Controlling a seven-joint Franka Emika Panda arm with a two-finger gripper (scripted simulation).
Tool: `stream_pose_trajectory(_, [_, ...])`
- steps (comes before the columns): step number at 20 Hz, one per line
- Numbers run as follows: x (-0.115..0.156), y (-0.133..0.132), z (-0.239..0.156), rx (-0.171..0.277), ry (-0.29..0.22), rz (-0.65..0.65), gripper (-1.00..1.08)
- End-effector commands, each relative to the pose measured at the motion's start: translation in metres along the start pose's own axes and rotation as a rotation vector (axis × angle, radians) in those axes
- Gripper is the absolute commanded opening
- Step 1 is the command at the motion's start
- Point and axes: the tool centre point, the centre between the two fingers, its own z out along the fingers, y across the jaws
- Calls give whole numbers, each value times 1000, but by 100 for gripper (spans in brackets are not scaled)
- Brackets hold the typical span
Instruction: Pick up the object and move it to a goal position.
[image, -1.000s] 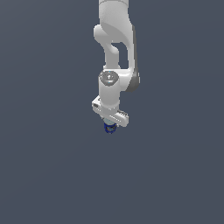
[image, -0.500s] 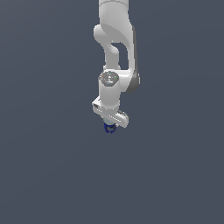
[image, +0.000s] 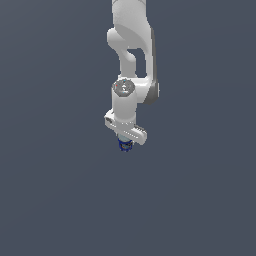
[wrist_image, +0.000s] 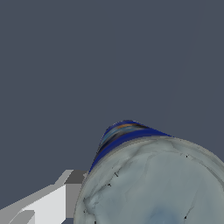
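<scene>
One white arm (image: 131, 60) hanging down from the top of the exterior view, over a plain dark grey-blue ground (image: 55, 200)

At its lower end the gripper (image: 124, 144), pointed downward, with a small dark blue can (image: 124, 145) just below the cross-piece of the hand, only partly showing under it

In the wrist view the can (wrist_image: 131, 135) very close to the camera, its pale silvery top filling much of the picture, a band of dark blue side with light blue, grey and orange marks beyond it; one white and grey finger (wrist_image: 65, 192) touching the rim at the side

Gripper apparently closed on the can, second finger out of sight

Whether the can touches the ground or hangs above it: cannot tell
</scene>
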Motion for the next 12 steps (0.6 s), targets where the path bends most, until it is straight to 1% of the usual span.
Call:
stream_pose_trajectory(1, [3,2,-11,3,4,0,-100])
stream_pose_trajectory(6, [8,12,-42,3,4,1,-100])
stream_pose_trajectory(12, [17,29,-96,3,4,2,-100])
